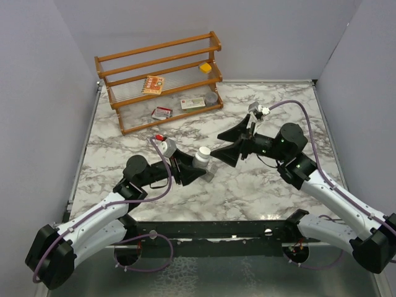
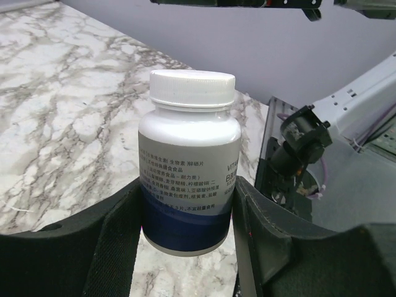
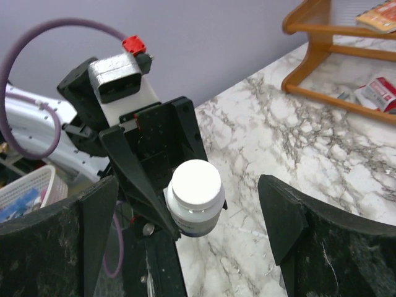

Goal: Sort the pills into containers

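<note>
A white pill bottle (image 1: 202, 156) with a white cap and a dark blue band at its base is held off the marble table (image 1: 247, 185). My left gripper (image 1: 193, 167) is shut on its lower body; in the left wrist view the bottle (image 2: 189, 161) stands upright between the pads of the gripper (image 2: 189, 213). My right gripper (image 1: 226, 152) is open and empty, its jaws wide, facing the bottle's cap from the right. In the right wrist view the cap (image 3: 195, 184) lies between the spread fingers of the gripper (image 3: 185, 189), touching neither. The strip of compartments shows in part on the table beside the left gripper; loose pills do not show.
A wooden rack (image 1: 161, 80) stands at the back left with a booklet (image 1: 153, 84), a yellow item (image 1: 205, 67) and small boxes (image 1: 162, 112) on it. Grey walls close the sides and back. A white basket (image 3: 25, 192) shows off the table's near edge.
</note>
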